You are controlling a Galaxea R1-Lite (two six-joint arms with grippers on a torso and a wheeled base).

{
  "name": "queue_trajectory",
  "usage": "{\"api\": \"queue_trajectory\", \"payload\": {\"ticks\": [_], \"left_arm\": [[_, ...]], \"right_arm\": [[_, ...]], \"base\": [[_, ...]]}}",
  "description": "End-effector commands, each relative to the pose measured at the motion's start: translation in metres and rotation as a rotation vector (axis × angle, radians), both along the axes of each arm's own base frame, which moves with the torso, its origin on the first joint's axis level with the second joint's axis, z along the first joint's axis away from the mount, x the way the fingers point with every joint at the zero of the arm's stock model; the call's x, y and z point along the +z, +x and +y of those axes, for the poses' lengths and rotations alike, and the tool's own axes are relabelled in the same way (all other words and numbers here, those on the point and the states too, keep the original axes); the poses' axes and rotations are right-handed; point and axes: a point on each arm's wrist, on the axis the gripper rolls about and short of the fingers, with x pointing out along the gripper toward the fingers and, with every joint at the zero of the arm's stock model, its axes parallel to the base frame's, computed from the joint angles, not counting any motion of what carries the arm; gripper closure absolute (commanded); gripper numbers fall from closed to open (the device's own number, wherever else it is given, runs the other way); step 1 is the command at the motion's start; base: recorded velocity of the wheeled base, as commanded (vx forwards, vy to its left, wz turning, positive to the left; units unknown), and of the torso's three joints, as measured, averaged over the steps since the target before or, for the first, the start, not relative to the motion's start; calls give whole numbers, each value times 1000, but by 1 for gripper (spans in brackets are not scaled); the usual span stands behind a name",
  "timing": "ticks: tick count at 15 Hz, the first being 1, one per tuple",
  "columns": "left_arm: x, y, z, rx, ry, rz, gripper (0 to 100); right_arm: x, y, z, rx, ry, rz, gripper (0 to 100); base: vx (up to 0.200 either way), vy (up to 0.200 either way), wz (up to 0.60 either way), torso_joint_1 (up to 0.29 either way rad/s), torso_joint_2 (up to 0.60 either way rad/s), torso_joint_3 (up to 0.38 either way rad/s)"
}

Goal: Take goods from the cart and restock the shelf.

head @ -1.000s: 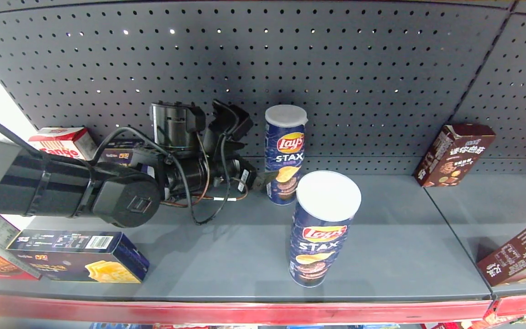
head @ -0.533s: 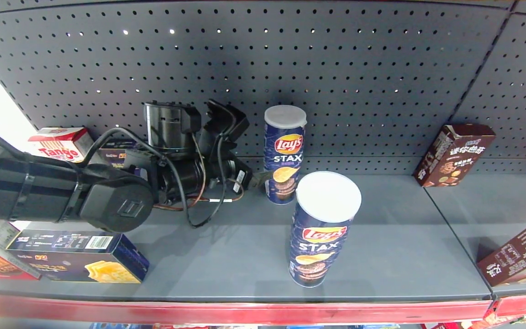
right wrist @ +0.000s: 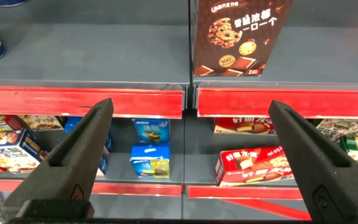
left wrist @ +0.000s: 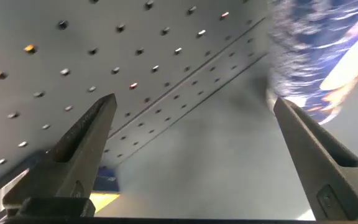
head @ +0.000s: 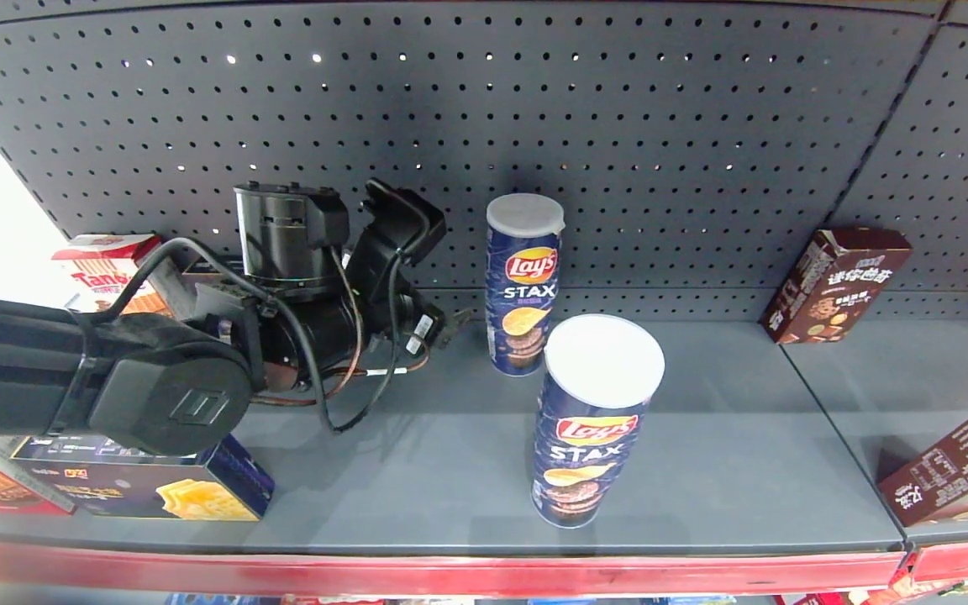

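Note:
Two tall dark blue chip cans stand upright on the grey shelf [head: 417, 470]. The rear can [head: 523, 286] is near the pegboard, and the front can [head: 593, 420] is closer to the red shelf edge. My left gripper [head: 450, 323] sits just left of the rear can, a small gap away from it. Seen from the left wrist, the left gripper [left wrist: 194, 104] is open and holds nothing, with the blurred rear can [left wrist: 319, 56] beyond one finger. My right gripper [right wrist: 190, 107] is open and empty in front of the red shelf edge [right wrist: 82, 101].
A dark blue snack box [head: 165, 491] and a red-and-white box [head: 102, 260] lie at the shelf's left. Brown cookie boxes [head: 837, 286] [head: 954, 475] stand at the right. The pegboard back wall [head: 618, 126] closes the rear. Lower shelves hold several packs [right wrist: 151, 158].
My left arm has drawn back to the left, away from the rear can. Its gripper was at the can's side a second ago; the can stands free now.

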Motion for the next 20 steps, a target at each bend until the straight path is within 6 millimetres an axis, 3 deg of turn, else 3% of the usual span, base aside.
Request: {"api": "queue_trajectory", "payload": {"ticks": [1,6,20], "left_arm": [[-7,9,-2,29,9,1,0],[-20,32,-12,44,-4,-11,0],[-22,40,-38,2,-29,-19,0]], "right_arm": [[0,0,0,1,-1,0,0],[0,0,0,1,-1,0,0],[0,0,0,-1,-1,0,0]], "base": [[0,0,0,0,0,0],[0,0,0,0,0,0],[0,0,0,0,0,0]]}}
